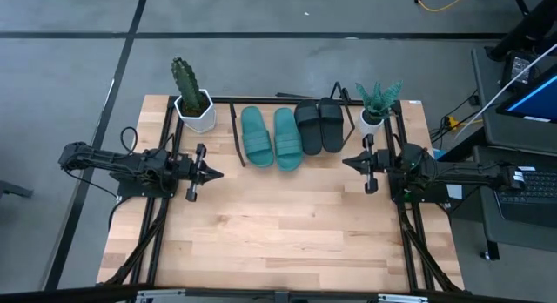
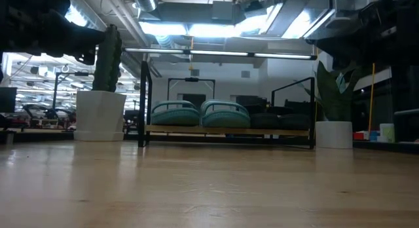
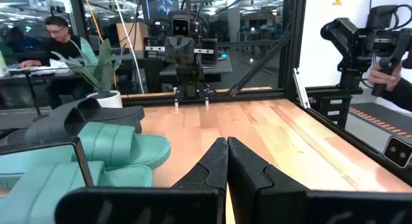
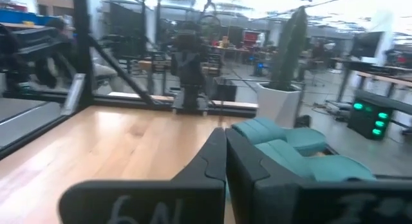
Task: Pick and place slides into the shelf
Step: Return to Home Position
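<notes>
Two teal slides (image 1: 271, 138) and two black slides (image 1: 319, 126) lie side by side, soles down, on the shelf (image 2: 226, 130), a light board in a black wire frame at the table's far edge. The low view shows the teal pair (image 2: 200, 114) left of the black pair (image 2: 281, 120). My left gripper (image 1: 218, 173) is shut and points level toward the table's right, near of the teal slides (image 3: 122, 150). My right gripper (image 1: 346, 163) is shut and points toward the table's left, near of the black slides. Neither touches anything.
A cactus in a white pot (image 1: 193, 103) stands left of the shelf, a leafy plant in a white pot (image 1: 374, 111) right of it. Bare wooden tabletop (image 1: 278, 233) stretches between and near of the arms. A person sits at a desk (image 3: 55, 31) beyond the table.
</notes>
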